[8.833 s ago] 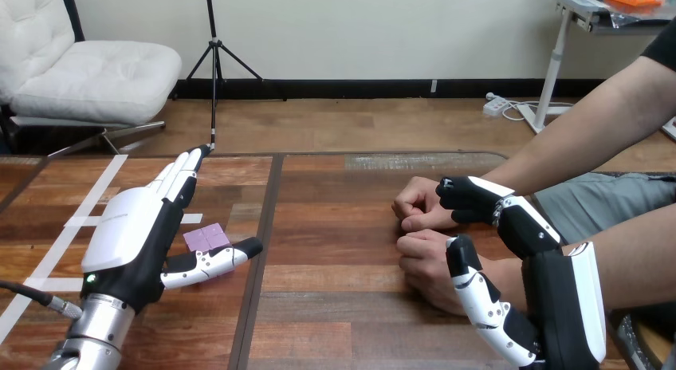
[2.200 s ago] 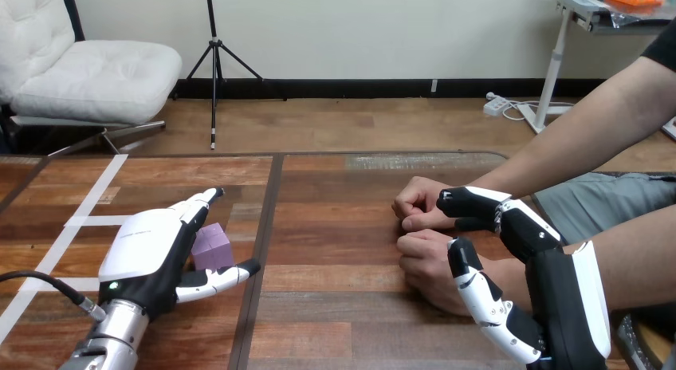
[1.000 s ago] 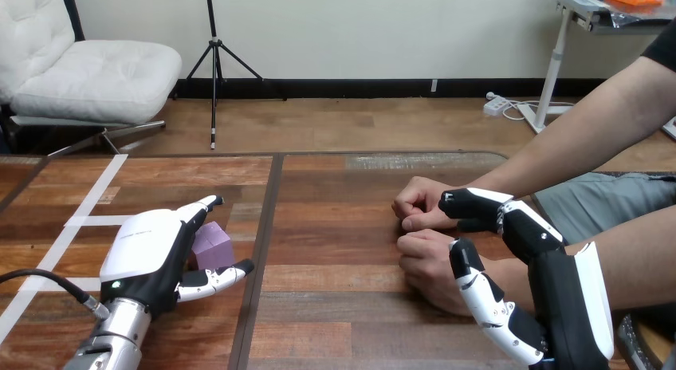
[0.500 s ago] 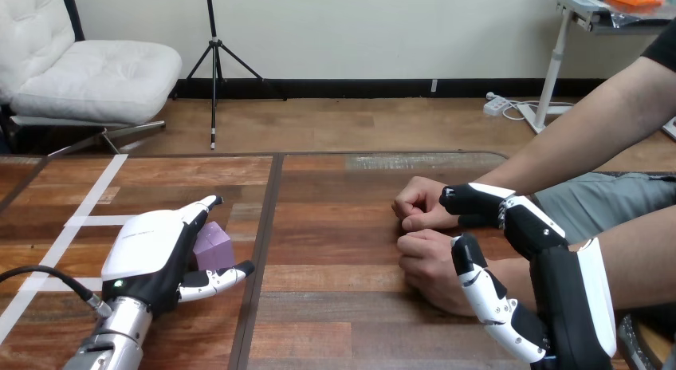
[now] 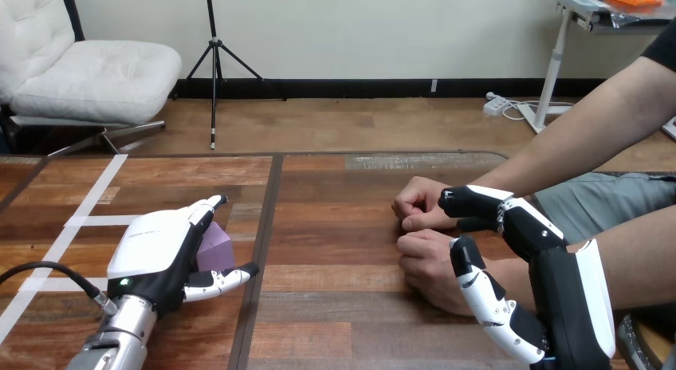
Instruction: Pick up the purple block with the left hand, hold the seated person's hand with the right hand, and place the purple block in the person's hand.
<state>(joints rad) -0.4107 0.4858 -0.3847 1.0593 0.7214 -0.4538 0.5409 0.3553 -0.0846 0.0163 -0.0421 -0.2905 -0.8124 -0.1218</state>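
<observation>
Purple block [image 5: 215, 245] sits on the table [image 5: 335, 226], between the left hand's [image 5: 151, 257] open fingers and thumb; the right hand hovers half open, not holding the person's wrist [image 5: 501, 268].

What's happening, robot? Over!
Left hand: fingers open beside small purple block. Right hand: half open, not holding person's wrist. Person's near hand fisted, not open for block.

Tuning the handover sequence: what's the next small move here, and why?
Probably closing the left hand: its fingers and thumb are still open on either side of the purple block, low over the table. The person's hands, beside the right hand, are both fists, so I'd grip before carrying across.
</observation>
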